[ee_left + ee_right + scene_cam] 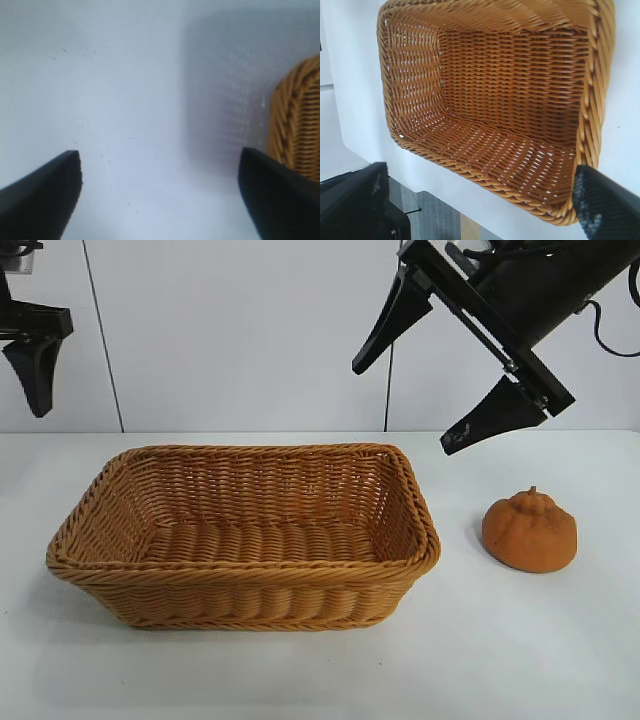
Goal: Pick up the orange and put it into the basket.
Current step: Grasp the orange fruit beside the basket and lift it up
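On the white table [300, 680] we are seeing the orange [529, 531] sitting just right of the basket [243, 575], apart from it. Our right gripper [418, 388] is hanging open above the gap between them, holding nothing. Our left gripper [160, 175], cut off at the exterior view's upper left edge, is open over bare table beside the basket.

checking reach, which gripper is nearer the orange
The right gripper: it hangs open above the table just up and left of the orange. The left gripper is high at the far side, beyond the basket.
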